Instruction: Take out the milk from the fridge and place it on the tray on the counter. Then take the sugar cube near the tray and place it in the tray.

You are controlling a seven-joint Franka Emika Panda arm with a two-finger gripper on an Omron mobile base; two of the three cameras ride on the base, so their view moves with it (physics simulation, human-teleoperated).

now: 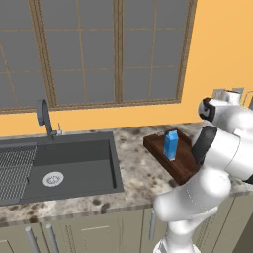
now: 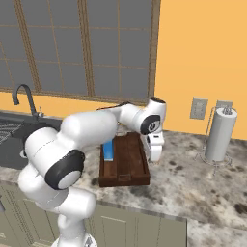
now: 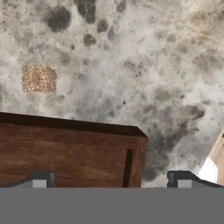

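Observation:
The blue milk (image 1: 171, 145) carton stands upright in the dark brown wooden tray (image 1: 184, 167) on the speckled counter (image 1: 138, 170). From the right base view the milk (image 2: 109, 150) is partly behind my arm, at the left end of the tray (image 2: 128, 166). My gripper (image 2: 156, 155) hangs open over the tray's near right corner, pointing down, nothing between its fingers. In the hand view my gripper (image 3: 111, 181) looks over the tray's corner (image 3: 65, 153). The sugar cube (image 3: 38, 78) lies on the counter (image 3: 144, 65) just past the rim. The fridge is out of view.
A dark grey sink (image 1: 64, 170) with a curved faucet (image 1: 44, 116) lies left of the tray. A paper towel roll (image 2: 220, 135) on a stand is at the right near a wall outlet (image 2: 198, 108). A window runs behind the counter.

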